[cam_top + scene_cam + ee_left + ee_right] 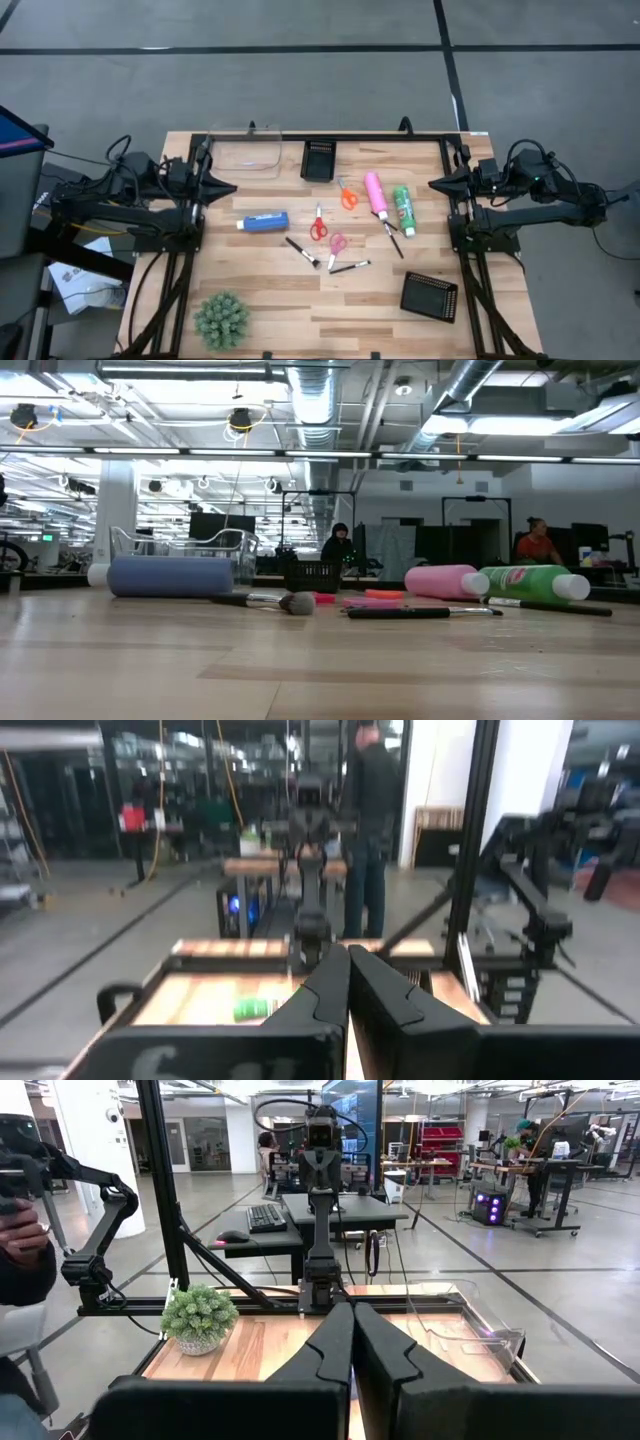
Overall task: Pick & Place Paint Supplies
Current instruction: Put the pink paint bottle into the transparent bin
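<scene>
Both arms at counter (260,290) edges, the left one moving. Left gripper (228,187) at left side, fingers closed on nothing. Right gripper (436,184) at right side, same: closed, empty. Nothing picked yet, by the look of it.

Supplies lie mid-counter in a loose cluster:
- blue bottle (264,222) on its side, nearest the left arm
- pink bottle (375,193) and green bottle (403,210) side by side, near touching, toward the right arm
- orange scissors (347,194) just beside the pink bottle; red scissors (317,224) and pink scissors (336,245) near centre
- four brushes: one (302,251) near centre, one (349,267) below the pink scissors, two crossing just beside the green bottle

Clear bin (246,150) and black tray (318,160) at far edge; second tray (429,296) at near right; plant (221,319) at near left.

Risks, my read:
- Bottles lie flat, so they will prob. roll if the fingers land off-centre.
- Pink/green pair sits tight; going for one may knock the other or the brushes.
- Scissors and brushes are thin and flat. Fingers may scrape the counter or skid them away. Pink scissors and two brushes sit close together; could drag a neighbour along.
- Fingers must open before descent, else they just push things.
- Which container is the target is unclear; a wrong drop is possible.
</scene>
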Robot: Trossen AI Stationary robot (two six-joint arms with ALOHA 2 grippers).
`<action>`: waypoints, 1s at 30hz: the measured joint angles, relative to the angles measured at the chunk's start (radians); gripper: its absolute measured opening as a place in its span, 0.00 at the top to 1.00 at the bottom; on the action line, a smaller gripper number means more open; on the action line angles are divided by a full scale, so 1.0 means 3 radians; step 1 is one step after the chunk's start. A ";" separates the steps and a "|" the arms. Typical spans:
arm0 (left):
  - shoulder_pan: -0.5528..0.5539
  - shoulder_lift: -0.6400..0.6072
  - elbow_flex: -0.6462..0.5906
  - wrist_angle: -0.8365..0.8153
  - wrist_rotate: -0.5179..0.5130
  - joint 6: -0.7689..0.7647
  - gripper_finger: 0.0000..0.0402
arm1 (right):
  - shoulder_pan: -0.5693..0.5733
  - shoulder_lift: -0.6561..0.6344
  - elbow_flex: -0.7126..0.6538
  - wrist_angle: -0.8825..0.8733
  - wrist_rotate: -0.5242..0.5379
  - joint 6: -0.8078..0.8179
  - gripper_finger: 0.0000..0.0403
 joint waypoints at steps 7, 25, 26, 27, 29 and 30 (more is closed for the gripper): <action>0.0000 0.0003 0.0001 0.0431 0.0001 0.0000 1.00 | -0.0001 0.0000 0.0000 0.0000 0.0000 0.0000 1.00; 0.0001 0.0003 0.0001 0.0624 0.0001 0.0000 1.00 | 0.0000 0.0001 0.0000 0.0105 -0.0005 0.0289 1.00; 0.0001 0.0003 0.0001 0.0624 0.0001 -0.0006 1.00 | -0.0001 0.0001 0.0000 0.0104 -0.0001 0.0335 1.00; 0.0000 0.0003 0.0001 0.0624 0.0001 -0.0028 1.00 | -0.0002 0.0001 0.0000 0.0111 0.0008 0.0349 1.00; 0.0001 0.0007 0.0001 0.0624 0.0000 -0.0114 1.00 | -0.0010 0.0003 0.0000 0.0114 0.0037 0.0360 1.00; 0.0000 0.0020 0.0001 0.0624 0.0001 -0.0179 1.00 | -0.0010 0.0003 0.0000 0.0108 0.0066 0.0387 1.00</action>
